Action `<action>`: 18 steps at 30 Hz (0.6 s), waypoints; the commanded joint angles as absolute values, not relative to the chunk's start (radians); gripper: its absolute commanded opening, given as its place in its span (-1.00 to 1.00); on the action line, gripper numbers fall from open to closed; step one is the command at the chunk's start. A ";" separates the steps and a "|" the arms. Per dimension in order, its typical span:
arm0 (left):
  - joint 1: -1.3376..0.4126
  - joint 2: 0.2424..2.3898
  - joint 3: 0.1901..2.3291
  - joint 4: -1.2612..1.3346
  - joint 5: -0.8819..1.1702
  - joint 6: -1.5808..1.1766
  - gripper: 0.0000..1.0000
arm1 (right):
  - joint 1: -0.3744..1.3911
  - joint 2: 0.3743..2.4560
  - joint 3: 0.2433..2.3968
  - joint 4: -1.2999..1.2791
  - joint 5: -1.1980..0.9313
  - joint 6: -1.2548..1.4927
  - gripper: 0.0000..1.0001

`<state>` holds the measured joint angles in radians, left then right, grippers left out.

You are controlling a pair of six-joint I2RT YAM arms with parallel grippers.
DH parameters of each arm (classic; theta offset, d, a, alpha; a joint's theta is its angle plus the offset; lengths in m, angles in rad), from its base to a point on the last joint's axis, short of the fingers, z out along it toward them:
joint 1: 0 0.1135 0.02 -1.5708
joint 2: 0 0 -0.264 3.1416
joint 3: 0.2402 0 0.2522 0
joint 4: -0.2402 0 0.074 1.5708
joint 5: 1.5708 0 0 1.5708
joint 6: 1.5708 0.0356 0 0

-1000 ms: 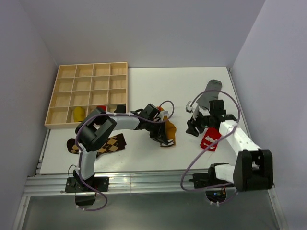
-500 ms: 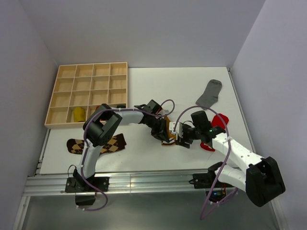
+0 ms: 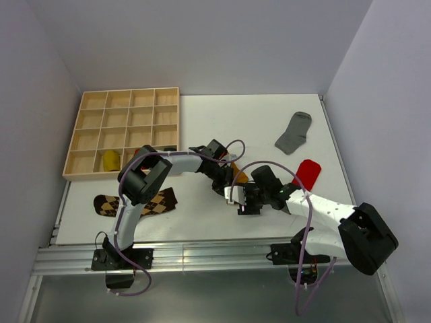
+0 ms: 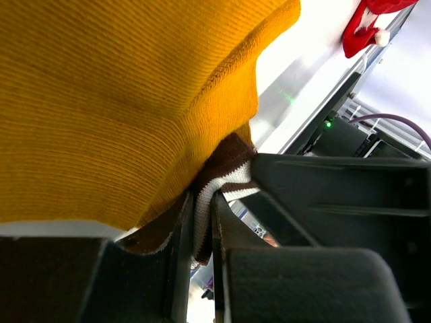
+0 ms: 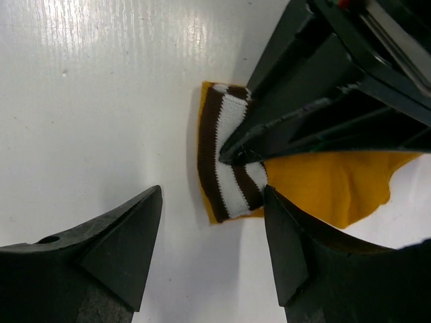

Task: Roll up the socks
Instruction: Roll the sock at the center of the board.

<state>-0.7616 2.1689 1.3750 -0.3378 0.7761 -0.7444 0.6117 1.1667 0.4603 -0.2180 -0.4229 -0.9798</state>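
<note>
Moved: right gripper point(image 3: 241, 200) has swung in from the 3 o'clock side to the middle of the table point(image 3: 202, 114), which leaves the red sock point(image 3: 306, 173) uncovered; its jaws have spread wider.
Left gripper point(image 5: 239, 156): pressed together on the striped cuff point(image 5: 219, 182) of the mustard sock point(image 4: 121, 101), which lies at the table's centre.
Right gripper state: jaws spread, one fingertip at either side of the cuff's near end; whether either touches the cloth I cannot tell.
Right wrist only: brown and white bands of the cuff lie flat on the white top, and the yellow body of the sock trails off toward 3 o'clock.
Left wrist only: the cuff is folded on edge between the two dark fingers point(image 4: 283, 289), with ribbed yellow knit bulging above.
Top view only: the mustard sock is nearly hidden under both grippers.
Other socks: grey sock point(image 3: 295, 132) at 2 o'clock, red sock at 3 o'clock, argyle sock point(image 3: 135, 203) at 8 o'clock, all flat and well apart.
Surface: white table with a metal rail point(image 3: 202, 256) along the 6 o'clock edge.
Room: plain pale walls point(image 3: 202, 40) on three sides.
Tray point(image 3: 82, 134): a wooden grid at 10 o'clock.
Tray contents: a yellow bundle point(image 3: 110, 159) sits in the near row, second cell from 9 o'clock.
</note>
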 commanded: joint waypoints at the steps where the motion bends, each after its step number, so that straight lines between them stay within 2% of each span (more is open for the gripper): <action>1: -0.752 2.212 1.382 -0.373 0.678 -0.700 -0.88 | 0.655 1.199 0.457 -0.115 -0.347 -0.979 0.37; 8: -0.750 2.214 1.374 -0.362 0.686 -0.701 -0.87 | 0.676 1.272 0.475 -0.048 -0.296 -0.946 0.19; 10: -0.749 2.214 1.370 -0.364 0.686 -0.701 -0.85 | 0.678 1.301 0.486 -0.048 -0.288 -0.937 0.00; 14: -0.747 2.204 1.350 -0.344 0.690 -0.707 -0.78 | 0.676 1.325 0.497 -0.067 -0.287 -0.930 -0.27; 15: -0.746 2.197 1.342 -0.335 0.687 -0.710 -0.74 | 0.675 1.325 0.502 -0.078 -0.293 -0.928 -0.42; 18: -0.736 2.175 1.312 -0.299 0.680 -0.724 -0.59 | 0.670 1.331 0.518 -0.158 -0.314 -0.917 -0.57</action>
